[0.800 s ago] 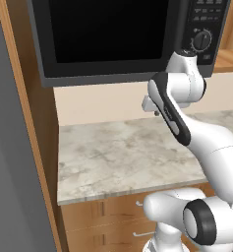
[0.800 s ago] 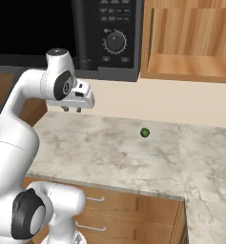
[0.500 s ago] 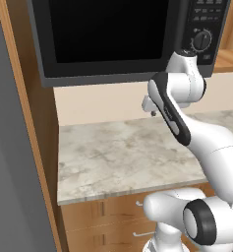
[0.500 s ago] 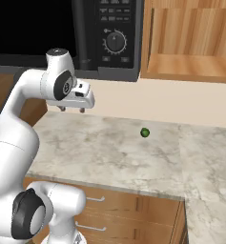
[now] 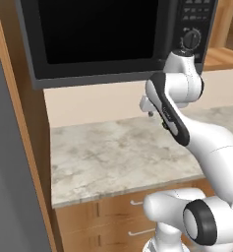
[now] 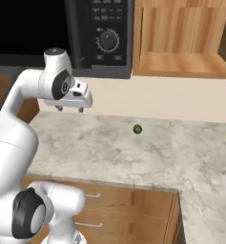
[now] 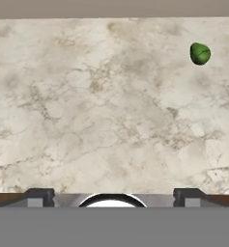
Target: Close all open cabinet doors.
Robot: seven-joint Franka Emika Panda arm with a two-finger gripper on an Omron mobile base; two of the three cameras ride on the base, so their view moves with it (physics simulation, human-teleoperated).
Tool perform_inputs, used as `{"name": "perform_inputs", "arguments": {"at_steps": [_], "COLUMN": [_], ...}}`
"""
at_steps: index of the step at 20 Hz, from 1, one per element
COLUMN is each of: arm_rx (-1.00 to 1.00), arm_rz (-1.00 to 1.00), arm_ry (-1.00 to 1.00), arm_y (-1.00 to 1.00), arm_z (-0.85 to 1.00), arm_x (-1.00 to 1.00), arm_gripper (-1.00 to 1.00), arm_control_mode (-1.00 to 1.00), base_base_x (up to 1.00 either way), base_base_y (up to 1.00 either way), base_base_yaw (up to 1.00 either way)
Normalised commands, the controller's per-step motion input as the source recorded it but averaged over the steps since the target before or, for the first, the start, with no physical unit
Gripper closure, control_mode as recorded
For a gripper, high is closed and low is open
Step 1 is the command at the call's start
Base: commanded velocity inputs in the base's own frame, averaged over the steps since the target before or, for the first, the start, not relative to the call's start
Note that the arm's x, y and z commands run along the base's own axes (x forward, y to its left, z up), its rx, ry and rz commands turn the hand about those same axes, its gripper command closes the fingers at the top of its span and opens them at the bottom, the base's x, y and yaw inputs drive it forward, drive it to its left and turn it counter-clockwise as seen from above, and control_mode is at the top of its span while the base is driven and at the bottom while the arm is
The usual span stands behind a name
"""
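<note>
Open wall cabinet (image 6: 181, 43) to the right of the microwave (image 6: 86, 33); its door cannot be made out from here.

The cabinet's bare wooden shelf sits above the back wall, beside the microwave's dial panel. Below, the gripper (image 6: 70, 109) hangs over the marble counter (image 6: 133, 157), pointing down, fingertips (image 7: 38, 197) spread wide apart with nothing between them. A small green round object (image 6: 138, 129) lies on the counter, well apart from the gripper, toward the right. Wooden drawers (image 5: 113, 216) with short handles run under the counter's front edge.
</note>
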Motion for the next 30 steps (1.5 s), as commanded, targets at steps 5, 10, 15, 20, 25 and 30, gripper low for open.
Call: {"name": "perform_inputs", "arguments": {"at_steps": [5,10,15,20,25,30], "arm_rx": [0.0,0.0,0.0,0.0,0.0,0.0], "arm_rz": [0.0,0.0,0.0,0.0,0.0,0.0], "arm_ry": [0.0,0.0,0.0,0.0,0.0,0.0], "arm_y": [0.0,0.0,0.0,0.0,0.0,0.0], "arm_z": [0.0,0.0,0.0,0.0,0.0,0.0], "arm_x": [0.0,0.0,0.0,0.0,0.0,0.0], "arm_gripper": [-1.0,-1.0,-1.0,-1.0,-1.0,-1.0], "arm_control_mode": [1.0,1.0,1.0,1.0,1.0,1.0], "base_base_x": [-0.38,-0.21,-0.01,0.06,0.43,0.73], "base_base_y": [-0.1,-0.04,0.0,0.0,0.11,0.32], "base_base_yaw": [-0.55,-0.58,-0.65,-0.61,-0.35,-0.06]}}
